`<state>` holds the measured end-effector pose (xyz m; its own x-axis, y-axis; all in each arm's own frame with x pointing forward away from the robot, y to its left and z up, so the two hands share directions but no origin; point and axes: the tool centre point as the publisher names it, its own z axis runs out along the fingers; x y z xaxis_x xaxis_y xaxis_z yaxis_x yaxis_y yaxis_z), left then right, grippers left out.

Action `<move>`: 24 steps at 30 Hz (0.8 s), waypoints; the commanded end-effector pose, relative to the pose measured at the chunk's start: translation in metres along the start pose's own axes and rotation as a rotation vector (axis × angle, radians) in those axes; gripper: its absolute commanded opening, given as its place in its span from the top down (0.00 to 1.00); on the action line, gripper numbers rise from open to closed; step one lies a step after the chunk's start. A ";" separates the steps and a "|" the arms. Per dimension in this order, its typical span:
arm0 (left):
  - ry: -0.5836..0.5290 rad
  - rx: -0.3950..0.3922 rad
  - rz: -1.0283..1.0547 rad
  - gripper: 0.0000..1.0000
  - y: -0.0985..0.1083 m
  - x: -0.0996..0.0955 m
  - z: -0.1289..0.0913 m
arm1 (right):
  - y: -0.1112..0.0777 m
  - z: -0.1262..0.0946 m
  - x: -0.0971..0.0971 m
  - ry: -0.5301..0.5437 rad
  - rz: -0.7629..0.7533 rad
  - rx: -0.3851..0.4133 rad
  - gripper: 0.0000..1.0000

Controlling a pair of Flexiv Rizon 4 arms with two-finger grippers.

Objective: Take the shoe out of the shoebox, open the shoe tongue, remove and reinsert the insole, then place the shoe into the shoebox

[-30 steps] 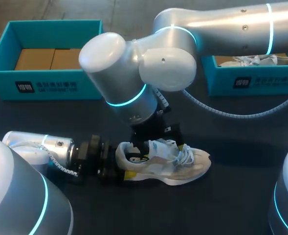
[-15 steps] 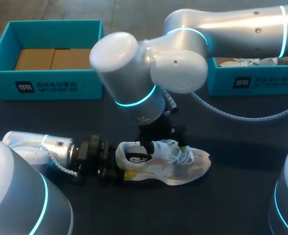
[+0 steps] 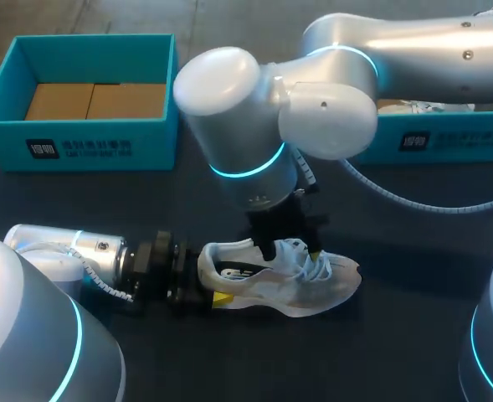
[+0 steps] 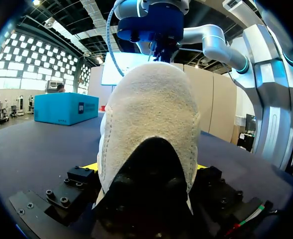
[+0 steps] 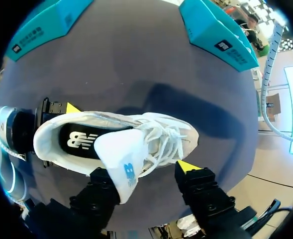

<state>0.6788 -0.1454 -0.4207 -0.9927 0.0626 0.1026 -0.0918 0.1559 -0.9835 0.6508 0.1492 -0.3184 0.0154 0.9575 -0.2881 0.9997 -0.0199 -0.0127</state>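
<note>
Tongue-opening step, apparently under way: left gripper [image 4: 145, 168] clamps sneaker [image 3: 288, 280] heel, right gripper [image 5: 144, 172] closing on raised tongue [image 5: 120, 159]; next likely pinches insole [image 5: 81, 141].

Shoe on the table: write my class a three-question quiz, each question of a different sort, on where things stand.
1. Multiple choice: which part of the shoe does the left gripper clamp? A toe; B heel; C laces.
2. True or false: the teal shoebox at the left holds no shoe.
3. Fill in: the black insole lies ___ the shoe.
Key: 1 B; 2 true; 3 inside.
</note>
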 end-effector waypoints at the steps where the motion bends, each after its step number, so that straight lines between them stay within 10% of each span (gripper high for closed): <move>1: -0.003 -0.002 0.000 1.00 0.003 0.000 -0.001 | -0.005 0.001 -0.003 0.012 0.973 0.001 0.52; 24: -0.003 -0.002 0.000 1.00 0.003 0.000 -0.001 | -0.007 -0.009 0.000 0.023 1.048 0.018 0.72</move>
<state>0.6789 -0.1454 -0.4207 -0.9927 0.0625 0.1027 -0.0919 0.1560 -0.9835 0.6504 0.1494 -0.3116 0.0430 0.9665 -0.2532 0.9986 -0.0494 -0.0188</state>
